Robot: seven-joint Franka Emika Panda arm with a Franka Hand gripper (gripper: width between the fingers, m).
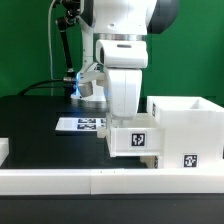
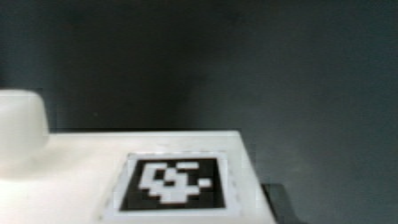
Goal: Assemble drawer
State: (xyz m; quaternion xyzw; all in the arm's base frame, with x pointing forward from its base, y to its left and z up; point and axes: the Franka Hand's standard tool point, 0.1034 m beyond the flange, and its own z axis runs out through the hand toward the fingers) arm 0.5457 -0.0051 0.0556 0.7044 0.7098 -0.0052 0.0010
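Note:
A small white tray (image 1: 135, 140) with a black-and-white tag sits right under my gripper (image 1: 127, 124), touching the exterior view's left side of the tall boxy white shell (image 1: 186, 122). In the wrist view the tray's tagged white face (image 2: 175, 183) fills the lower part. A dark shadow (image 2: 276, 203) lies against its edge. No finger shows there. My gripper (image 2: 169, 216) looks shut on the tray. A rounded white part (image 2: 16, 128) shows at the edge of the wrist view; I cannot tell what it is.
The long low white rail (image 1: 90, 181) runs along the front of the black table. The marker board (image 1: 80, 124) lies flat behind the tray. A white piece (image 1: 3, 150) shows at the exterior view's left edge.

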